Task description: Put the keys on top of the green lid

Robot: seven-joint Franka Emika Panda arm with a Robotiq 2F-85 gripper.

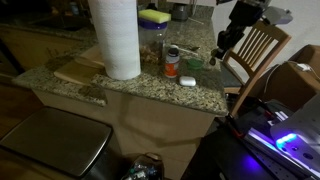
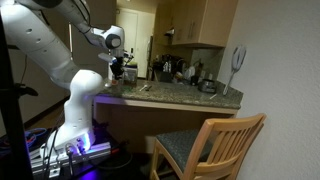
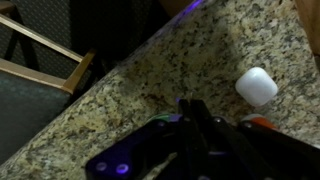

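The green lid [image 1: 192, 66] lies flat on the granite counter [image 1: 140, 88], next to the small orange-labelled bottle [image 1: 172, 62]. My gripper [image 1: 217, 50] hangs just above the counter, to the right of the lid. In the wrist view the fingers [image 3: 188, 108] are pressed together on something small and dark, seemingly the keys. A sliver of the green lid [image 3: 160, 118] shows at their left and the bottle's orange [image 3: 265, 122] at their right. In an exterior view the gripper [image 2: 118, 72] is over the counter's end.
A white earbud case [image 1: 187, 81] lies near the lid and also shows in the wrist view [image 3: 257, 86]. A tall paper towel roll [image 1: 115, 40] and a yellow-and-green sponge [image 1: 154, 17] stand further along. A wooden chair [image 1: 262, 45] is beside the counter edge.
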